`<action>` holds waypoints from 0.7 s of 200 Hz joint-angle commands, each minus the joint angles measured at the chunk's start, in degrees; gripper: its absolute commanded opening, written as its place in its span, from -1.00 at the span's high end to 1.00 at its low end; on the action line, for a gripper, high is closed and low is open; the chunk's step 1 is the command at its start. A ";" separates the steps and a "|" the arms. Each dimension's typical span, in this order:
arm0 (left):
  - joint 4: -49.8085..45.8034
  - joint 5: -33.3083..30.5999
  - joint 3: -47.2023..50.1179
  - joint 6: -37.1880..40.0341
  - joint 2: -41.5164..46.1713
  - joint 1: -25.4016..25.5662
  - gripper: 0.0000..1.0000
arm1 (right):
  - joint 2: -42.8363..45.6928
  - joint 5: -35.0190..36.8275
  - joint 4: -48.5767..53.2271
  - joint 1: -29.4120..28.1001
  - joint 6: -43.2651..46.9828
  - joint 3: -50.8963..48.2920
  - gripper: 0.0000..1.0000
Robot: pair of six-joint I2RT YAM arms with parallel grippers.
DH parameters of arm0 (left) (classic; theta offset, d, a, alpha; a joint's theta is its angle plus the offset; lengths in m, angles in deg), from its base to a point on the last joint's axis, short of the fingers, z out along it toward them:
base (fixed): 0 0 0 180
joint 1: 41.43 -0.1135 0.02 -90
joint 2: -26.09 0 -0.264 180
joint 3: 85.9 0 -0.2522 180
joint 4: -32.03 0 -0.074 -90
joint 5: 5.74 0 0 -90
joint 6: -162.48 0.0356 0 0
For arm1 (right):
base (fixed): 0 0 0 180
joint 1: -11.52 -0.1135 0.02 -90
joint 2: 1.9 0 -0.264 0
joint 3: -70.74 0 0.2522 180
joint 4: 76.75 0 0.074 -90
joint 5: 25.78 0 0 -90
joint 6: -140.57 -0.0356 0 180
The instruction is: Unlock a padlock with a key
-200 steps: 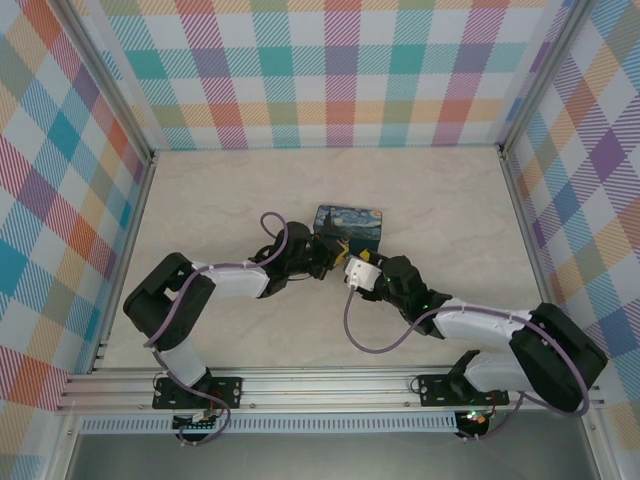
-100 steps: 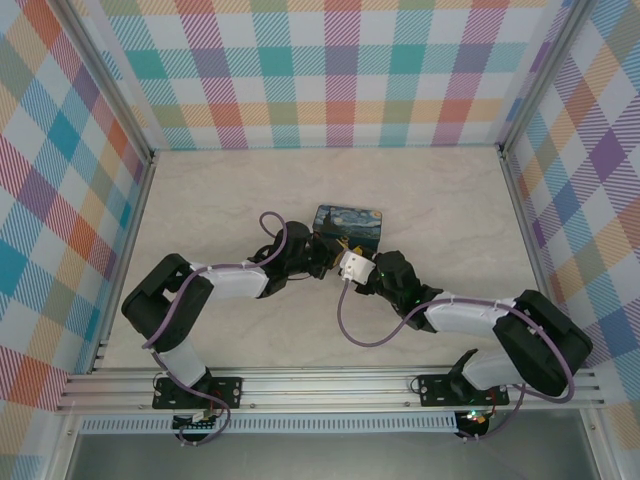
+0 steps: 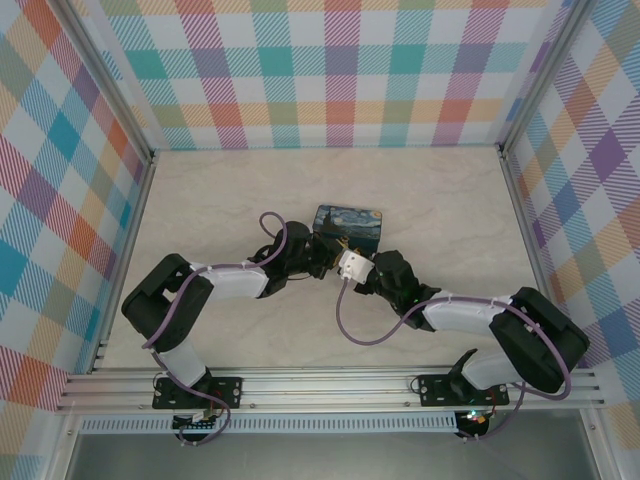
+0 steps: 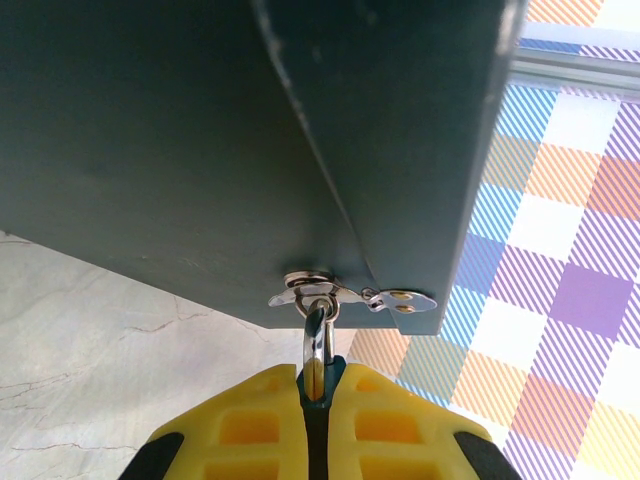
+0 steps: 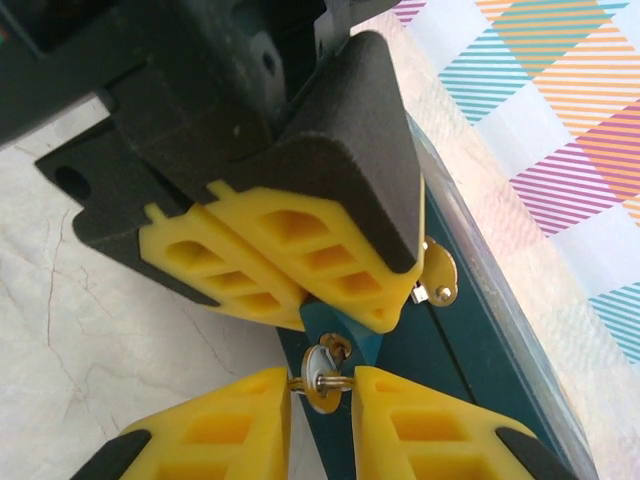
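Note:
The tiny blue padlock (image 5: 343, 327) hangs by its silvery shackle (image 4: 316, 335) from the hasp (image 4: 340, 296) of the starry-night tin (image 3: 350, 226). My left gripper (image 4: 314, 378) is shut on the padlock's body, and its yellow fingers (image 5: 300, 250) show from above in the right wrist view. The small key (image 5: 319, 377) sits in the keyhole at the padlock's bottom, a thin ring through its head. My right gripper (image 5: 322, 387) is closing on the key's head and ring, one pad on each side. In the top view both grippers meet at the middle of the tin's near side.
The tin's dark side wall (image 4: 200, 150) looms right in front of the left fingers. A brass hinge plate (image 5: 437, 275) lies on the tin beside the padlock. Both forearms (image 3: 240, 280) (image 3: 450, 315) lie low over the marble table (image 3: 450, 200). Plaid walls enclose it.
My right arm has slid up and left towards the tin, bringing its gripper in against the left one. The left arm has stayed put.

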 commanded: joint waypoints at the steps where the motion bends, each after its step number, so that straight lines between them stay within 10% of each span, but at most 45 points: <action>1: 1.04 -0.08 -1.15 -0.79 1.30 0.61 1.00 | -0.70 -1.13 -1.86 -0.27 -1.78 1.94 0.58; 140: 1.40 0.35 -1.81 -1.11 0.18 0.81 1.00 | -3.24 -0.85 -3.62 -0.35 -17.65 3.93 1.00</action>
